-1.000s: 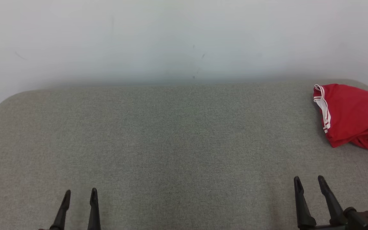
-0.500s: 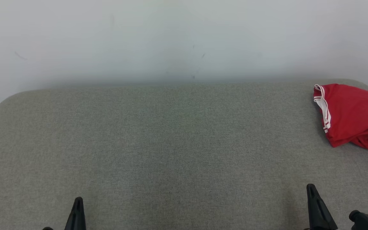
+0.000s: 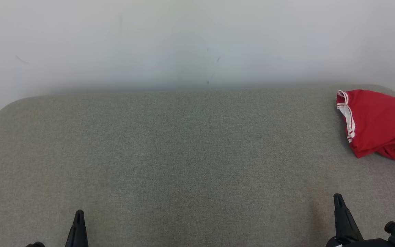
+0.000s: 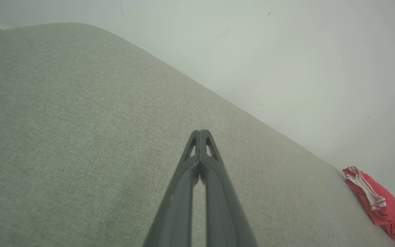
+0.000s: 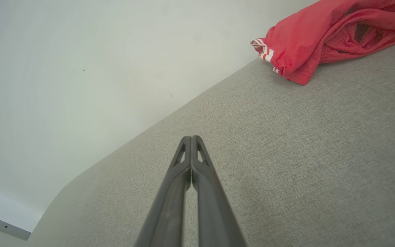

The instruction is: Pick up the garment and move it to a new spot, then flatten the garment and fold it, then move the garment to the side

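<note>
In the head view we see a broad worktop (image 3: 183, 154) covered in grey woven fabric, its far corners rounded, set against a plain pale wall (image 3: 183, 41). A red garment (image 3: 379, 120) lies bunched at the upper right of the frame, near the far right corner of the worktop, and the right edge of the frame cuts it off; a white band with thin red stripes runs down its left side.

The left end effector (image 3: 79, 214) rises from the bottom edge at the lower left as one dark spike. The right end effector (image 3: 337, 198) does the same at the lower right, with a dark part of its wrist beside it.

In the left wrist view, the two fingers of the left end effector (image 4: 200, 132) are pressed together, tips touching at mid-frame, with nothing between them; grey fabric lies behind them, and the garment (image 4: 379, 202) sits small at the lower right, well apart.

In the right wrist view, the right end effector (image 5: 191, 138) is likewise closed tip to tip and holds nothing. The garment (image 5: 321, 37) fills the upper right corner, crumpled, with a dark fold opening into its inside and the striped band at its left end; it is apart from the fingertips. Neither tip touches the fabric.
</note>
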